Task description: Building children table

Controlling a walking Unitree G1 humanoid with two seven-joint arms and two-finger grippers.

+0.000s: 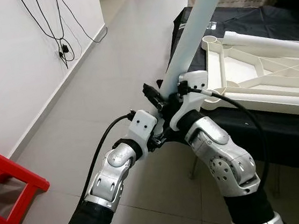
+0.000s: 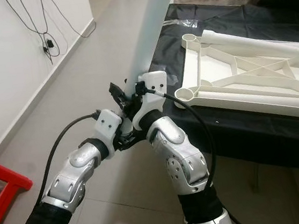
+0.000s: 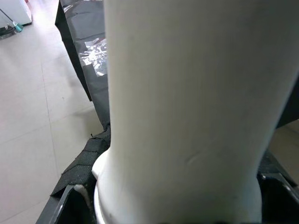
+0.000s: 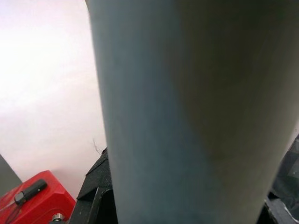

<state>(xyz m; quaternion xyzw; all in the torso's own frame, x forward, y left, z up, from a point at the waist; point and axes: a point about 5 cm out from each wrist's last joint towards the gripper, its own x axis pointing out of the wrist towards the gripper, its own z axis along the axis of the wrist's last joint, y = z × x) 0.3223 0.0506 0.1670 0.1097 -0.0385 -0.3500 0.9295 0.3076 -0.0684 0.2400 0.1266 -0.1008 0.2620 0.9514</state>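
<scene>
A red stool (image 1: 9, 184) stood on the floor at far left. The left tool (image 1: 157, 108) and right tool (image 1: 176, 99) both clamped the lower end of a white table leg (image 1: 194, 28), tilted up beside the desk (image 1: 282, 135) bearing the upturned tabletop frame (image 1: 264, 72).

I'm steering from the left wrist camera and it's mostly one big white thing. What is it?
Observer: A long white table leg, tilted, held near its lower end by both grippers.
Operator: Where's the table?
Observer: The white tabletop lies upside down on a black-covered table, to the robot's right.
Operator: Where does the leg go?
Observer: Probably an open round socket at the tabletop's near corner.
Operator: Anything else nearby?
Observer: A red stool by the left wall.
</scene>
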